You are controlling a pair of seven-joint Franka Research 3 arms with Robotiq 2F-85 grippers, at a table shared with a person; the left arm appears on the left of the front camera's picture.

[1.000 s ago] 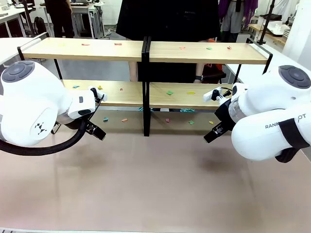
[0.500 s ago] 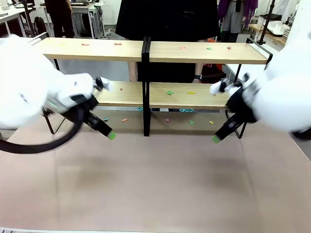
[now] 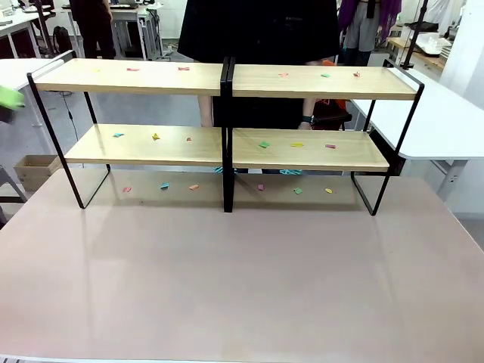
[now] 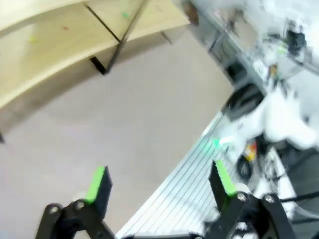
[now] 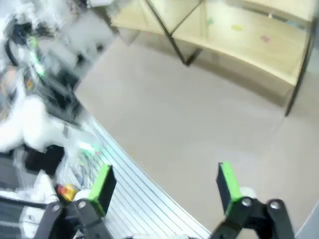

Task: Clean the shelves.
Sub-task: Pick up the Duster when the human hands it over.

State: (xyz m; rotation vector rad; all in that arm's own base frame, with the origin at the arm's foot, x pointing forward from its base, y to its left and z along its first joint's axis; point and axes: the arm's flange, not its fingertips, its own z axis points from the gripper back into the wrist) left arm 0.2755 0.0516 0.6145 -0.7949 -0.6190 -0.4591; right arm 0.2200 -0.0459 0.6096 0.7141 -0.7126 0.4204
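The shelves (image 3: 227,79) stand across the far half of the table, two joined two-tier racks of light wood in black frames. Small coloured paper scraps (image 3: 265,144) lie on both tiers and on the tabletop beneath. A person in black stands behind the racks. In the left wrist view my left gripper (image 4: 162,181) is open and holds nothing, high above the table's near edge, with the shelves (image 4: 60,35) at the top. In the right wrist view my right gripper (image 5: 167,184) is open and holds nothing, with the shelves (image 5: 239,30) far off at the top.
The beige tabletop (image 3: 242,280) stretches in front of the racks. A green blur (image 3: 9,97) sits at the far left edge of the front view. A cardboard box (image 3: 34,170) stands on the floor at left. A white table (image 3: 439,121) adjoins at right.
Both arms have swung outward and away from the front of the shelves, leaving the front view. Both wrist views are blurred by motion.
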